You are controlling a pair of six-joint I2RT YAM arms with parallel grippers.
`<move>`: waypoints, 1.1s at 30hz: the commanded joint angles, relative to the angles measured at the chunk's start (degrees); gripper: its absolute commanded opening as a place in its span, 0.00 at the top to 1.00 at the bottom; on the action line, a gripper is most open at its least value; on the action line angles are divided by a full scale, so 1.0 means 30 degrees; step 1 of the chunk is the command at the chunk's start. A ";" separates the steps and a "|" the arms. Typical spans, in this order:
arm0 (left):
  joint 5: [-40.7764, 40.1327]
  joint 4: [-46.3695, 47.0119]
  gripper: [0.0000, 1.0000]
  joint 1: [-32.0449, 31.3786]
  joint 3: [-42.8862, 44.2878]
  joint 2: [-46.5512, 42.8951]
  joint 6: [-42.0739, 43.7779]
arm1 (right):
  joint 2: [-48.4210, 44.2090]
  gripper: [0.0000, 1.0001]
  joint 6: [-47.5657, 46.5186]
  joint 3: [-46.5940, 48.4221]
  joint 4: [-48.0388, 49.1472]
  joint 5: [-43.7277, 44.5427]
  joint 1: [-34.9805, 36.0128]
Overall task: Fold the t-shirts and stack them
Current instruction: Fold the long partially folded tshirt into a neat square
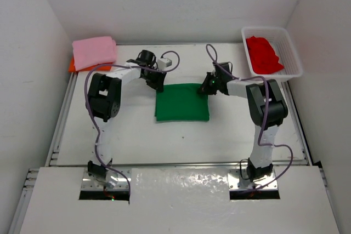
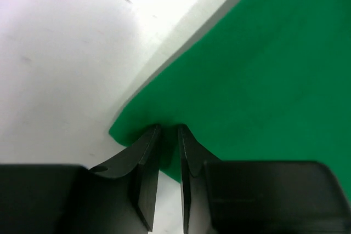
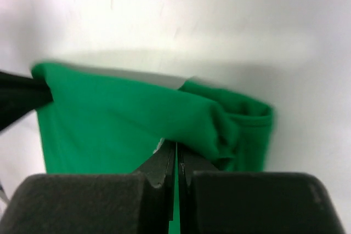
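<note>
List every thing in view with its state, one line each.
green t-shirt, folded flat mid-table, far corners gripped
orange t-shirt, bottom of far-left stack, mostly covered
pink t-shirt, folded, on top of the orange t-shirt
basket, upright, holding one shirt
red t-shirt, crumpled in the basket
left gripper, shut on green t-shirt's corner
right gripper, shut on green t-shirt's other corner

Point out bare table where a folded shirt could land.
Bare: the table on the near side of the green shirt, out to the edge; also the far middle between the pink shirt and the basket. Crowded: the green shirt's far corners, pinched by the left hand and right hand.
</note>
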 commanded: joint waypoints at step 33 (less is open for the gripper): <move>-0.0653 0.1228 0.72 0.0731 0.6153 0.0808 -0.2718 | 0.0289 0.96 -0.4250 0.6246 -0.2136 0.3829 -0.2562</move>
